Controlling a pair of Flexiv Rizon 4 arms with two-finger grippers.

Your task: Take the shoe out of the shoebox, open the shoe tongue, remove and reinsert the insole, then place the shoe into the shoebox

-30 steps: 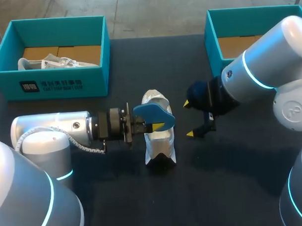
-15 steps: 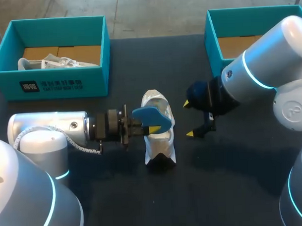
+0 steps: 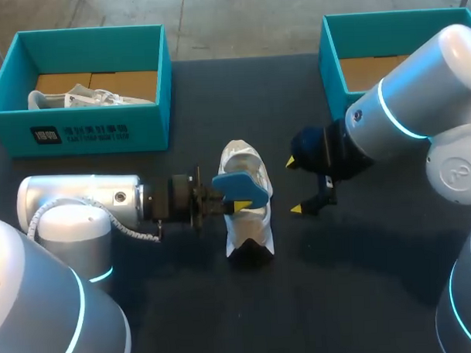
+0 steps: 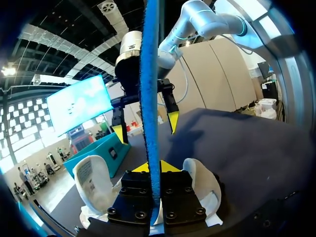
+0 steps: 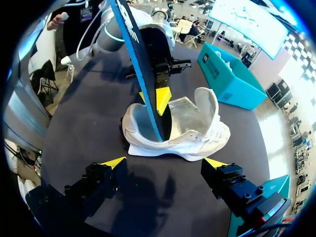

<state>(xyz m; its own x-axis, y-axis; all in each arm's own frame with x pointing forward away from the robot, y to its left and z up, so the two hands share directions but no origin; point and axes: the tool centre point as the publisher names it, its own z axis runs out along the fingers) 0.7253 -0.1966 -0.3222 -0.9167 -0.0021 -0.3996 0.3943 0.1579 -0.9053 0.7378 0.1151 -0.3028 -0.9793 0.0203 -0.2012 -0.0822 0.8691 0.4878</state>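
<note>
Shoe [image 3: 245,226] is already out of its box and stood on the counter [image 3: 363,296] at the middle, with the tongue [image 5: 208,106] pulled up and the mouth wide open. Insole [image 3: 240,187], blue, is pinched edge-on by the left pincer [image 3: 230,201] and held upright, its lower end down inside the shoe's mouth. Whether it is being drawn out or fed back in cannot be told from this one look. Right pincer [image 3: 294,186] is held just right of the shoe, spread wide, with nothing between its fingers.

By this reckoning, the taking out and the tongue are done and the insole step is under way. Seating the insole flat and boxing the shoe are left.

Boxes now: in the left box [image 3: 102,131], far left, a second shoe [image 3: 86,96], white, is lying on the brown floor. In the right box [image 3: 354,41], far right, only brown floor is seen, and the rest is out of sight.
</note>
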